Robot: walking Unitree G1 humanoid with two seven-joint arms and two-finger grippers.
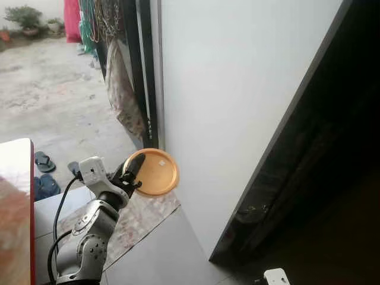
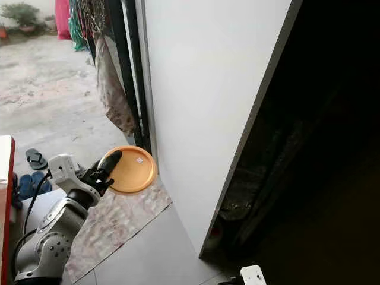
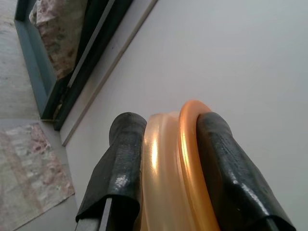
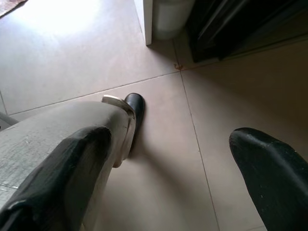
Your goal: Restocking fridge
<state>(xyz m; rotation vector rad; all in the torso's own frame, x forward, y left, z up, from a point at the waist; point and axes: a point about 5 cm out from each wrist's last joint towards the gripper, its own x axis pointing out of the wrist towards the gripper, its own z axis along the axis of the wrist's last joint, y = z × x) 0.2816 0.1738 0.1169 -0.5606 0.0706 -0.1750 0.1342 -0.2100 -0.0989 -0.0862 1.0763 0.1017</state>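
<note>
In front of the white wall: the left gripper (image 1: 133, 176) is raised near the wall's corner, holding a round tub with an orange lid (image 1: 158, 172) on its side.
Left gripper: its two black fingers (image 3: 120, 163) are closed onto the tub, one on each face, so the tub is held on its side between them.
Tub: round, orange, with a small pale sticker on the face turned to the head camera; it is held in the air just beside the white wall (image 1: 237, 101), above the patterned floor mat (image 1: 139, 217).
Left wrist view: shows the grip close up, the tub and its lid pressed between the finger pads, with the wall behind and a flowered cloth (image 3: 60, 33) hanging in a dark frame.
Right wrist view: shows the right gripper (image 4: 178, 163) pointing down at the tiled floor (image 4: 168, 120), its fingers spread wide and holding nothing; a black foot (image 4: 135, 106) of the robot stands on the tiles beneath.
Head views: show the silver left arm (image 1: 89, 231) reaching up from low on the left, and a dark door panel (image 1: 309, 154) leaning away to the right of the wall.
Surface: pale square tiles indoors; bare concrete ground (image 1: 53, 89) outside.
Room: an open doorway on the left, sandals (image 1: 44, 161) by the threshold, a red table edge (image 1: 29, 202) at far left, potted plants (image 1: 24, 18) in the distance.
</note>
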